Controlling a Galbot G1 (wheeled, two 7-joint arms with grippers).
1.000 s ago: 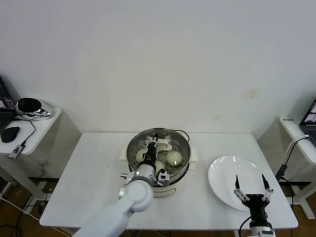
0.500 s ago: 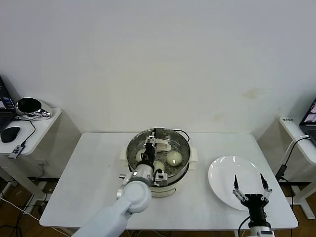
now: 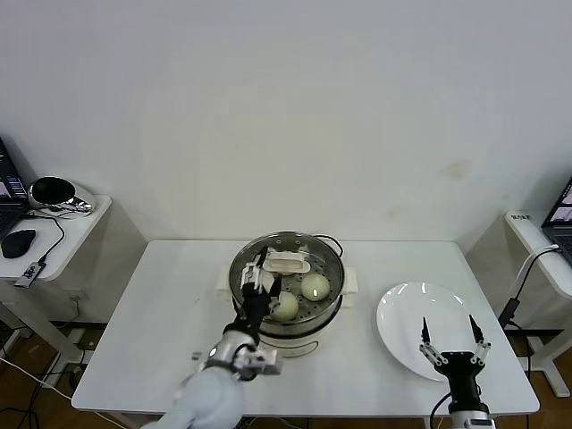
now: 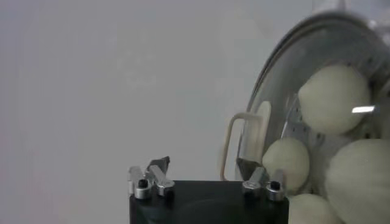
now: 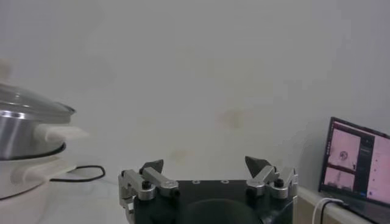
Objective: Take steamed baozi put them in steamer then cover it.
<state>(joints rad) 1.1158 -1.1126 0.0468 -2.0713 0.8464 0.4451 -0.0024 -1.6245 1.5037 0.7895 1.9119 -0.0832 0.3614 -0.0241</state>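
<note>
Left pincer [image 3: 256, 284] now spread, withdrawn from cover [image 3: 286, 262], right pincer [image 3: 447, 337] agape, empty.

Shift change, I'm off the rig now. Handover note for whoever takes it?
Left claw: open, holding nothing, over the cover's left side, near its handle.
Right claw: open, holding nothing, parked over the white plate.
Things: four steamed baozi show through the glass inside the steamer; the cover sits on the steamer.
Done: baozi in, cover on.
Left: probably only pulling the left arm clear; check that the cover sits evenly.
</note>
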